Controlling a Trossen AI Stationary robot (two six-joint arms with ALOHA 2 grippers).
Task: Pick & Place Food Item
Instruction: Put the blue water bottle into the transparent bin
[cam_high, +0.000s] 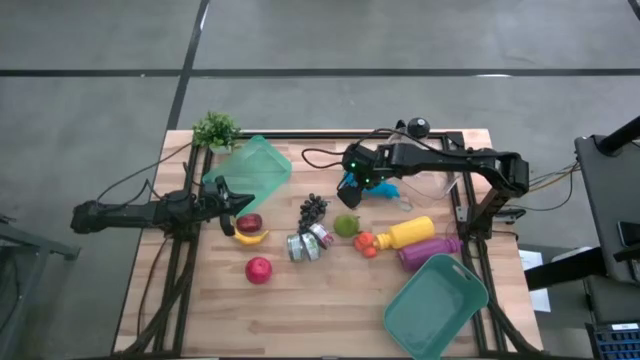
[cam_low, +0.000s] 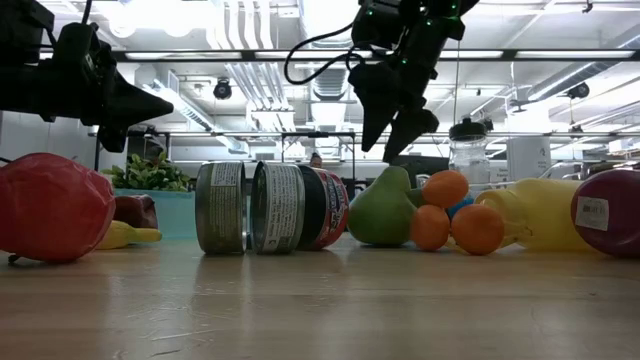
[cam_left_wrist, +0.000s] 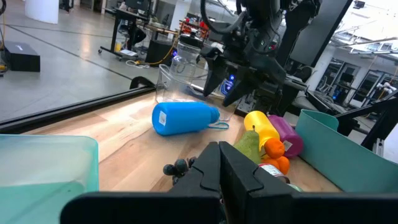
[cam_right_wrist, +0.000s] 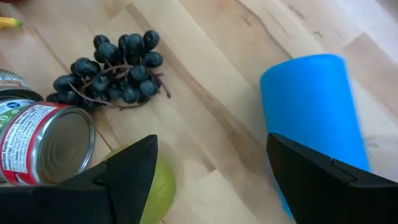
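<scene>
Three cans (cam_low: 262, 207) lie on their sides on the surface (cam_low: 320, 300), beside a pear (cam_low: 383, 210). Above the pear hovers the right gripper (cam_low: 392, 130), fingers spread and empty. Farther off, the left gripper (cam_high: 228, 203), fingers clenched on nothing, hangs over a banana (cam_high: 250, 237).

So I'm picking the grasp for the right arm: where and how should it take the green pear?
Probably from above, across the pear's wide lower body. It stands upright in the low view, tapering to a narrow top. Oranges crowd one side and cans sit close on the other, so side approaches look tight. The right gripper hovers open nearby.
</scene>
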